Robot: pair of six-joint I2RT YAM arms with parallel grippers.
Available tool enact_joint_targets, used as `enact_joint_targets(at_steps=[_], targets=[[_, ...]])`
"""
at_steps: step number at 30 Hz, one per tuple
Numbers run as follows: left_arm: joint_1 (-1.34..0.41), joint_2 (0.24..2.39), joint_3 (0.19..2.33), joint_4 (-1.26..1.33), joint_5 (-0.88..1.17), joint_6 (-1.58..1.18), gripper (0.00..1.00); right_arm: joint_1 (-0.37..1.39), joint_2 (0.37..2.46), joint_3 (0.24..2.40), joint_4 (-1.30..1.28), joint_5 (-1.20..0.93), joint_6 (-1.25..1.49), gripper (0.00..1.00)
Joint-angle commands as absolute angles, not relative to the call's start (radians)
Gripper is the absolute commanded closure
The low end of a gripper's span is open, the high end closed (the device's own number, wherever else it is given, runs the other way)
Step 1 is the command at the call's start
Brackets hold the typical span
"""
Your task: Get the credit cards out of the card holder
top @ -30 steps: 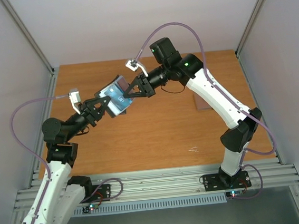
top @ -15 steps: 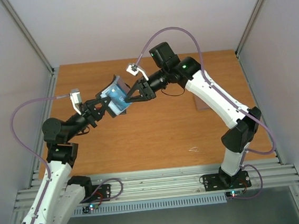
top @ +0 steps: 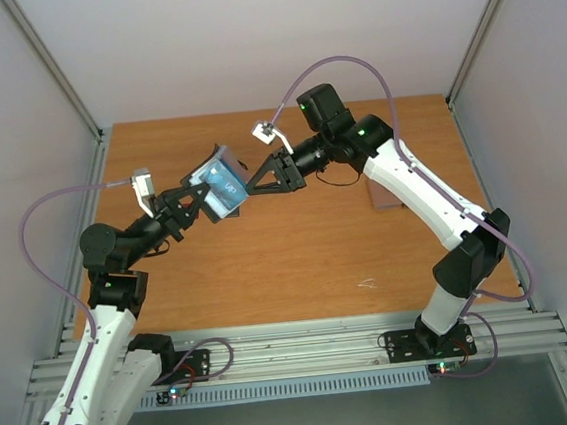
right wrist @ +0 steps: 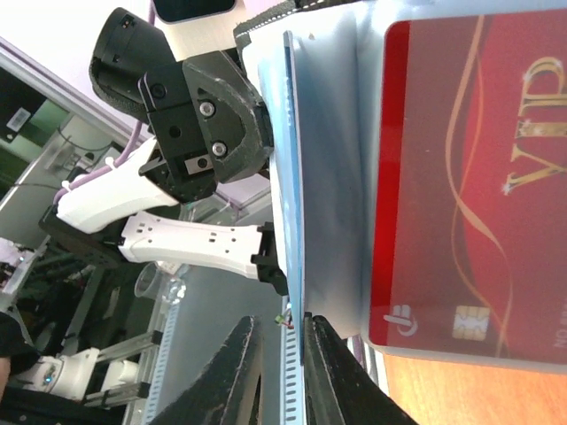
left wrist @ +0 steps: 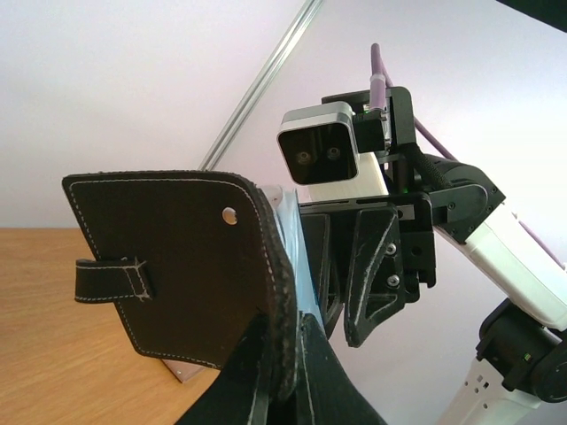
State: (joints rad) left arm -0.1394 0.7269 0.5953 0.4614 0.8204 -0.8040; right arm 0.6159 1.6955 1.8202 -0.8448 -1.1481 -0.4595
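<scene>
**Card holder held in the air between two grippers, over the middle of the table**

Nearest, the two arm bases sit on the slotted rail at the table's [top: 298, 256] front edge. Past them lies a broad stretch of bare wood between the arms, running out to the left and right edges, where grey side panels stand.

Further in, one brown flat piece [top: 379, 199] lies on the right half, partly under the right arm and well apart from everything else.

Beyond that, one card holder [left wrist: 177, 266] is lifted off the wood, upright and swung open. The left gripper [top: 200, 196] is clamped tight on its lower edge. Its black outer face carries one small loop [left wrist: 111, 279] and one small hole near the top corner.

The right gripper [right wrist: 282, 332] meets the holder from the opposite side. Its jaws stand only narrowly apart, and the thin edge of one blue card [right wrist: 291, 159] runs down into the gap. Whether it is pinched cannot be told.

Beside that blue card a pale pocket panel [right wrist: 332, 177] holds one dark red card [right wrist: 478, 177] marked VIP, still seated. That makes two cards that can be counted; any others cannot be made out.

Farthest, a strip of bare wood lies between the holder and the table's back edge.
</scene>
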Motion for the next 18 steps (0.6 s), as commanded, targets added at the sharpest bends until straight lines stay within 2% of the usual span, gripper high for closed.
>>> enact_joint_targets(at_steps=[1, 3, 6, 12, 16, 18], targets=[[-0.133, 0.723, 0.609, 0.514, 0.805, -0.788, 1.00, 0.609, 1.661, 1.798, -0.781, -1.186, -0.422, 0.89], [-0.133, 0.723, 0.608, 0.515, 0.804, -0.789, 1.00, 0.610, 1.662, 1.796, -0.772, -1.180, -0.414, 0.91], [-0.132, 0.722, 0.609, 0.514, 0.804, -0.788, 1.00, 0.611, 1.667, 1.792, -0.765, -1.169, -0.401, 0.87], [-0.132, 0.723, 0.609, 0.513, 0.805, -0.788, 1.00, 0.631, 1.675, 1.780, -0.753, -1.144, -0.394, 0.88], [-0.132, 0.722, 0.607, 0.511, 0.808, -0.788, 1.00, 0.631, 1.666, 1.772, -0.755, -1.129, -0.413, 0.98], [-0.131, 0.721, 0.606, 0.508, 0.811, -0.788, 1.00, 0.623, 1.660, 1.771, -0.755, -1.120, -0.415, 0.99]])
